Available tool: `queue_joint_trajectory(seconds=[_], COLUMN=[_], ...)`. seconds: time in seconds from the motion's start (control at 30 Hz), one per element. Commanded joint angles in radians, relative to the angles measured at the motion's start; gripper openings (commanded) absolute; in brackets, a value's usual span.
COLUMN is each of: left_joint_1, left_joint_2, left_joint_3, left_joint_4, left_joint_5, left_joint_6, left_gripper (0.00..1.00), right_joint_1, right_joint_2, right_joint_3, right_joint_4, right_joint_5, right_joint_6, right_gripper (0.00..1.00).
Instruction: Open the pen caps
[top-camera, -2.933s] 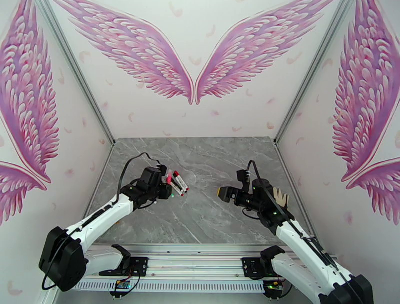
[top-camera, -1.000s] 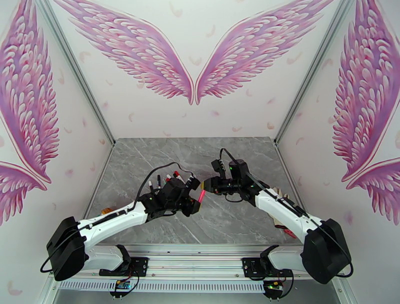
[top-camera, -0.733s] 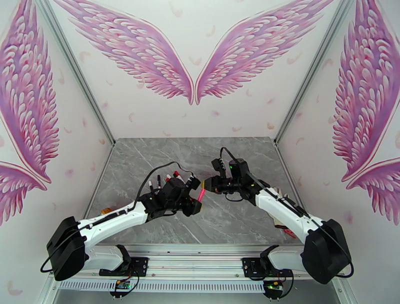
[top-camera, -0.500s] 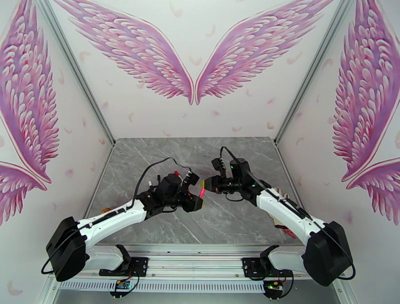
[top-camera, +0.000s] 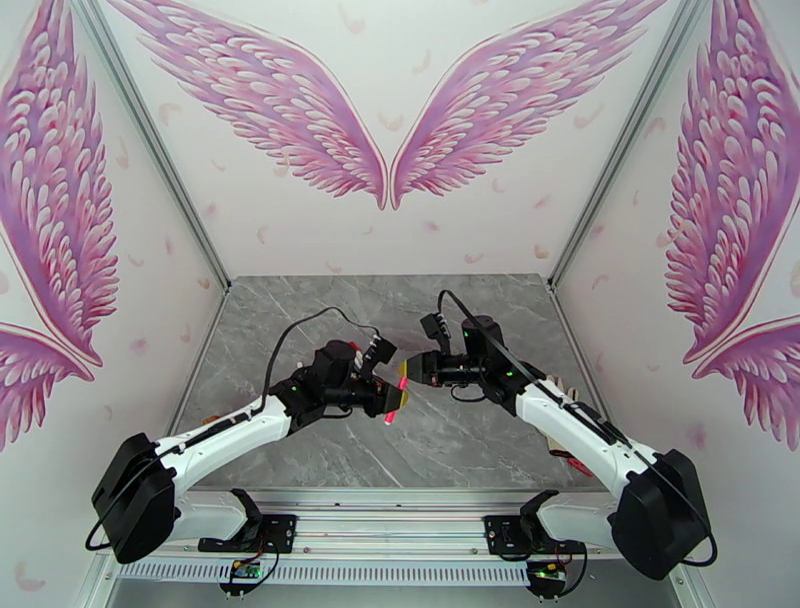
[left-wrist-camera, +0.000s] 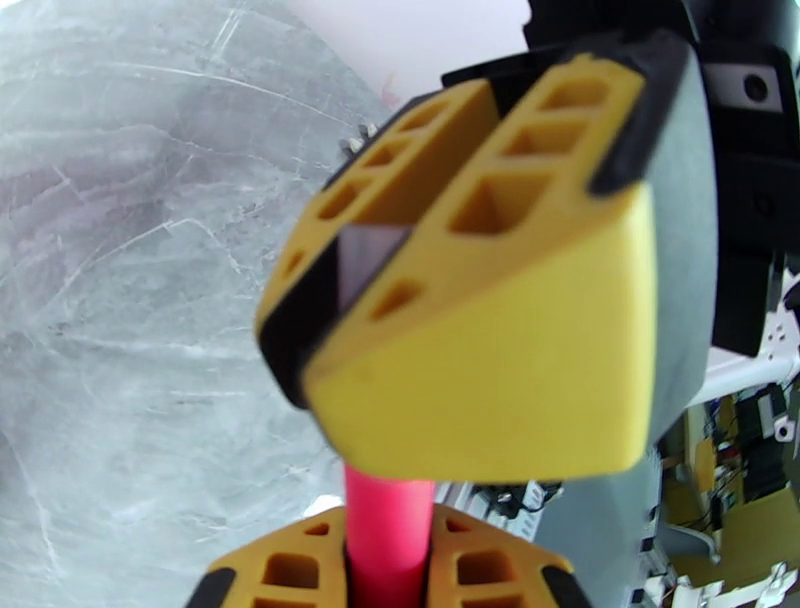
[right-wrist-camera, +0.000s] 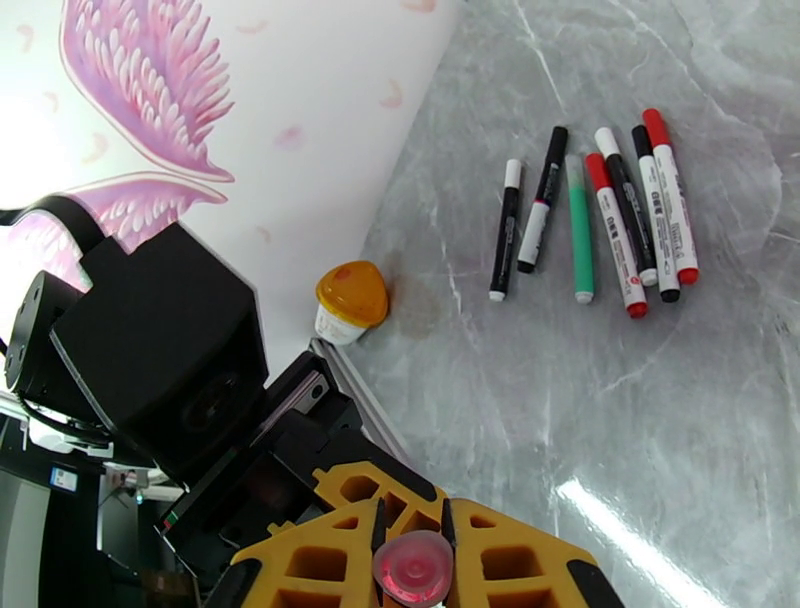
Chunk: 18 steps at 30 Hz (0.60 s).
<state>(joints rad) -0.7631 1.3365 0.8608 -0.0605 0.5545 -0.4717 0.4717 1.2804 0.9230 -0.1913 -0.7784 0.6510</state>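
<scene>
1. Left wrist view: left gripper (left-wrist-camera: 390, 578) is clamped tight on the pinkish-red pen (left-wrist-camera: 390, 515). The right gripper (right-wrist-camera: 411, 545) pinches its other end, mid-air over the table (top-camera: 450, 300).
2. A crooked pull could make the pen slip out.
3. A freed cap may drop among the spare pens (right-wrist-camera: 600, 220).

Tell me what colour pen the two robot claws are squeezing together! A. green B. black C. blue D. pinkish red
D: the pen pinched between the left gripper and the right gripper is pinkish red.
</scene>
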Motion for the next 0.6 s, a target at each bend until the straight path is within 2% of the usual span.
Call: queue_joint_trajectory(seconds=[0.0, 0.17, 0.57], left_joint_1=[-0.002, -0.004, -0.084], left_joint_2=[0.000, -0.024, -0.062], left_joint_3=[-0.039, -0.064, -0.083], left_joint_4=[0.003, -0.017, -0.130], left_joint_5=[-0.004, -0.029, -0.164], left_joint_6=[0.010, 0.036, 0.123], left_gripper=[0.10, 0.05, 0.05], right_joint_1=[0.008, 0.000, -0.094], right_joint_2=[-0.031, -0.031, -0.068], right_joint_3=[-0.008, 0.010, 0.050], right_joint_4=[0.043, 0.036, -0.010], right_joint_5=[0.026, 0.047, 0.101], right_joint_6=[0.009, 0.012, 0.024], right_gripper=[0.08, 0.05, 0.02])
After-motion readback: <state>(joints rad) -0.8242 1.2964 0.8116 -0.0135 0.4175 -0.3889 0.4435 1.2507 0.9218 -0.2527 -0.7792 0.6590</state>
